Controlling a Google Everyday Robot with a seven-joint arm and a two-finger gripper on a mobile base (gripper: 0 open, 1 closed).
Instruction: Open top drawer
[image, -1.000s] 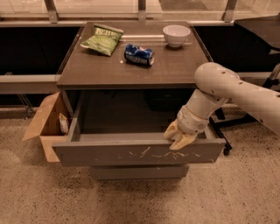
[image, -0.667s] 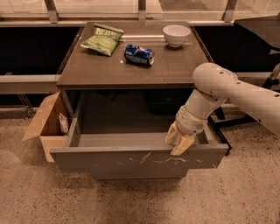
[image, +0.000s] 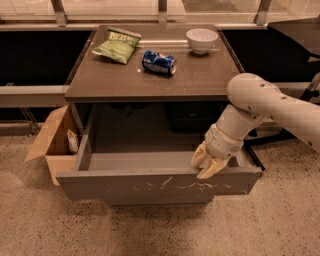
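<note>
The top drawer (image: 150, 187) stands pulled far out from under the brown tabletop (image: 150, 75). Its grey front carries pale squiggly scratches, and a black object lies inside at the back right. My gripper (image: 206, 164) hangs over the top edge of the drawer front near its right end, yellowish fingers (image: 212, 169) resting on the rim. The white arm reaches in from the right. A narrower grey drawer shows just below the front, mostly hidden.
On the tabletop lie a green chip bag (image: 117, 44), a blue can on its side (image: 159, 62) and a white bowl (image: 201, 40). An open cardboard box (image: 52, 142) stands on the floor at the left. A dark chair base is at the right.
The drawer has slid further out toward the camera, and my gripper has moved with its front edge.
</note>
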